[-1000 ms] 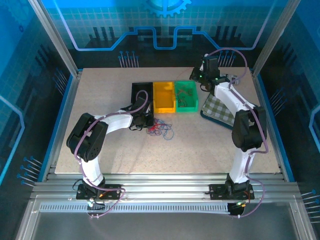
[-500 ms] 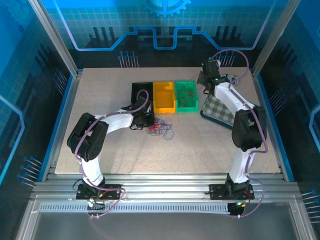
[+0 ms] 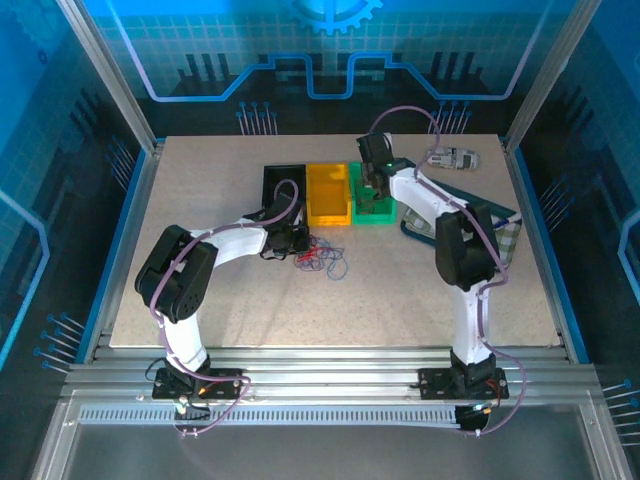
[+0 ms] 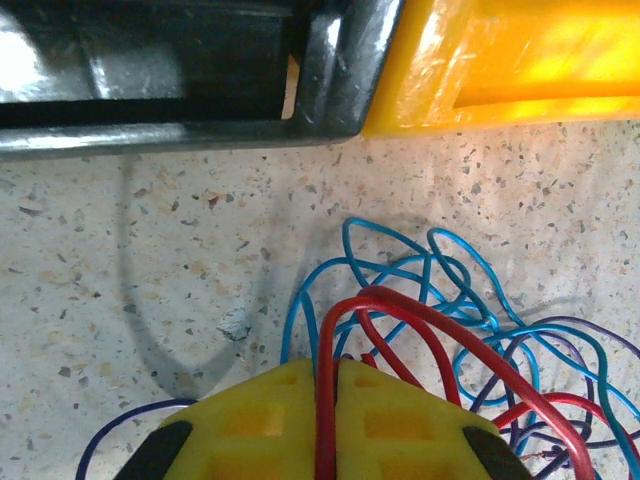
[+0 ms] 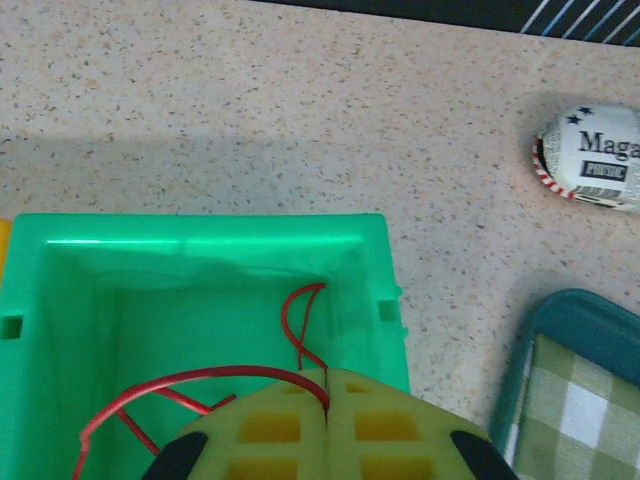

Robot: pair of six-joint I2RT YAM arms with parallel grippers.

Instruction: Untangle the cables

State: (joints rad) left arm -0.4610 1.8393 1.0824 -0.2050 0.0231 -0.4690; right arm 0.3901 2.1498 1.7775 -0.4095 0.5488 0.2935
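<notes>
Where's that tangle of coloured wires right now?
In the top view, the cables lie left of centre, just in front of the yellow bin, beside the left pincer.

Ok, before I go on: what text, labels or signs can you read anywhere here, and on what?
"Maga" - on the small white wrapped packet lying on the table; the word is cut off by the frame edge.
Dark label just under that word: too blurred to read.
Gear emblem, no words - on the blue back panel.
Nothing printed on the green bin, the cables or the checked cloth.
</notes>
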